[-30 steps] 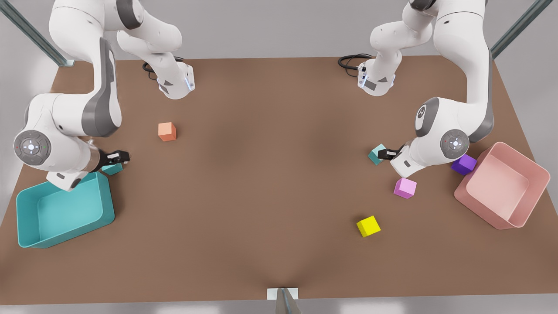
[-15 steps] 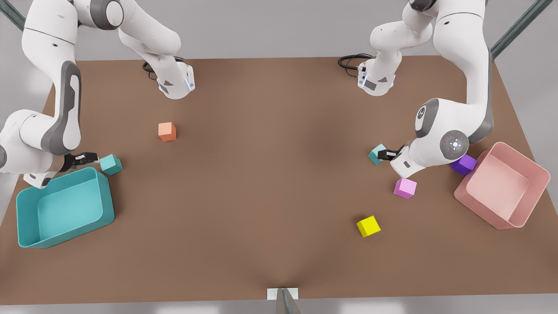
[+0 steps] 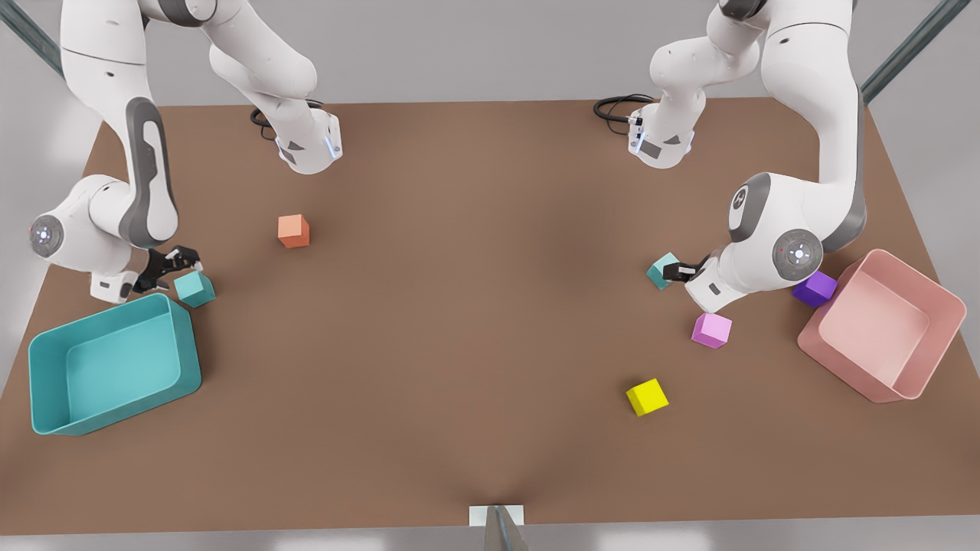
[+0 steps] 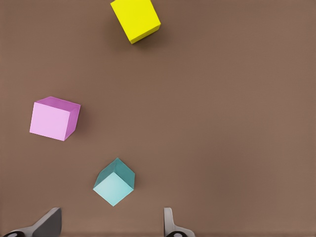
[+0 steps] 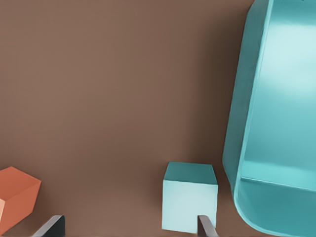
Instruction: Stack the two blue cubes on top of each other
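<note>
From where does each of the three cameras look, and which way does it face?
Front view: high over the brown table, facing down; both white arms show.
Left wrist view: on the left arm, facing down at one small teal cube; the open left gripper shows.
Right wrist view: on the right arm, facing down at the other small teal cube by the large teal bin; the open right gripper shows.
Shared: front and wrist views show these cubes.
</note>
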### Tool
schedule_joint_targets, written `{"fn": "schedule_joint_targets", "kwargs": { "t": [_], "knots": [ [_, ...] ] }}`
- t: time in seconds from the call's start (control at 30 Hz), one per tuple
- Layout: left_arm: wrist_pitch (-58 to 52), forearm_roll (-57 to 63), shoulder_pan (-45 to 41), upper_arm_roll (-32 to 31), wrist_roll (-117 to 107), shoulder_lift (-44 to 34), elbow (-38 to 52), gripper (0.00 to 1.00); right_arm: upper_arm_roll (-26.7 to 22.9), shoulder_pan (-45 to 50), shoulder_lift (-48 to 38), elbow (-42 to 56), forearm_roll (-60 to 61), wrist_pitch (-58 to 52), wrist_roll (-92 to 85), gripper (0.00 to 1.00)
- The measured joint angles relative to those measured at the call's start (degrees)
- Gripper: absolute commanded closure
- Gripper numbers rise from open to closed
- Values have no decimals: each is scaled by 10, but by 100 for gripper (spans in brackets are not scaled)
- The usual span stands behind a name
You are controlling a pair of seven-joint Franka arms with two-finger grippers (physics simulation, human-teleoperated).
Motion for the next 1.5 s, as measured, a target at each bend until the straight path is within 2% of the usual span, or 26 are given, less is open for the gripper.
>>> {"fn": "schedule_joint_targets", "kwargs": {
  "t": [0.27,0.6,1.5],
  "knots": [
    [0,0,0,0,0,0,0,0,-1,-15,3,-48,2,64,-51,0],
    [0,0,1,0,-1,-1,0,0,-1,-24,37,-52,4,121,-87,0],
    [0,0,0,0,-1,3,0,0,-1,-82,84,-42,9,125,-125,0]
  ]
}}
